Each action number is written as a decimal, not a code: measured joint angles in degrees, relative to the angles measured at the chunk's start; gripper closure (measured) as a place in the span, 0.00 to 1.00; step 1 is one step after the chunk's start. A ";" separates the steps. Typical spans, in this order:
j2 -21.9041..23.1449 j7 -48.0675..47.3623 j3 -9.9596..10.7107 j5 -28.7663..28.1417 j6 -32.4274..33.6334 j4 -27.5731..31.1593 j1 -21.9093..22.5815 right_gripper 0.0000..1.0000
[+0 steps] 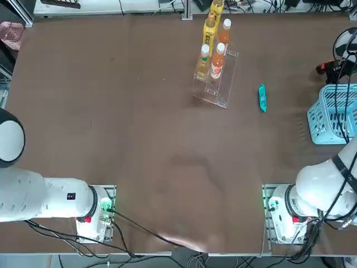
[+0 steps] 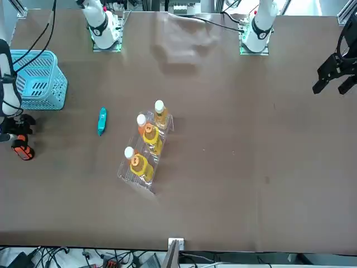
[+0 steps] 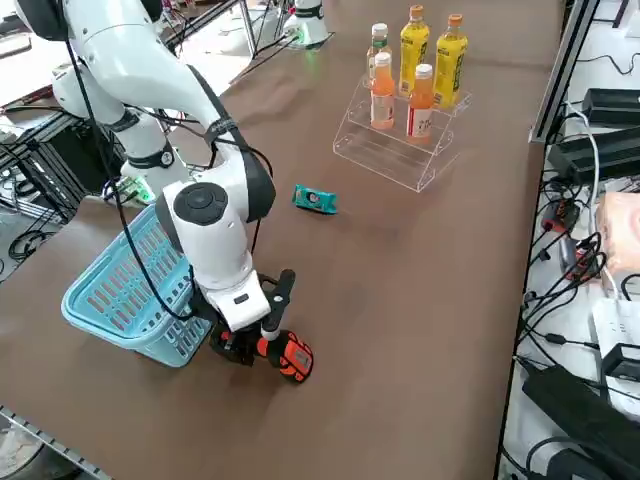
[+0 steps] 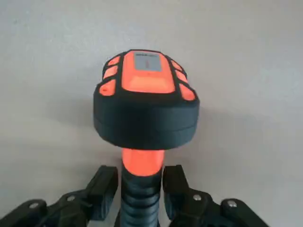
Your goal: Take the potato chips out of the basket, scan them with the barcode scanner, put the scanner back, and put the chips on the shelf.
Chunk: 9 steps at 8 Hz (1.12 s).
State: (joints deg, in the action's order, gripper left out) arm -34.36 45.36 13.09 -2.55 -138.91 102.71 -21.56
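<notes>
Beside the basket: barcode scanner resting on the table, right gripper straddling its handle.
Claw: fingers a little apart either side of the handle, not clamped; likely setting it back.
Potato chips: flat on table, near the shelf, unshelved.

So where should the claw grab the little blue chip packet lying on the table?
Probably across the middle of the potato chips, coming straight down. The packet lies flat, long and narrow, in the open between the shelf and the basket, so its thin width would fit between the fingers.
</notes>
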 joint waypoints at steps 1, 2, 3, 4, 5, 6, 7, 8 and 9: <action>-0.01 0.03 -0.01 0.00 0.00 0.00 -0.01 0.40; -0.01 0.22 -0.04 0.00 0.00 0.00 -0.03 0.31; -0.01 0.44 -0.09 0.00 0.00 -0.04 -0.03 0.11; 0.04 0.59 -0.18 -0.01 0.07 -0.24 -0.02 0.01; 0.33 0.68 -0.35 -0.01 0.90 -0.89 0.03 0.00; 1.07 0.84 -0.59 -0.01 3.95 -2.41 0.23 0.00; 2.32 0.87 -0.88 -0.02 9.19 -4.88 0.77 0.00; 4.12 0.87 -1.13 -0.17 14.44 -7.24 1.94 0.00; 6.50 -0.13 -1.17 -0.35 18.62 -8.40 3.96 0.00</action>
State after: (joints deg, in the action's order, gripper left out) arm -27.87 45.24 11.91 -2.91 -120.29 94.31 -17.60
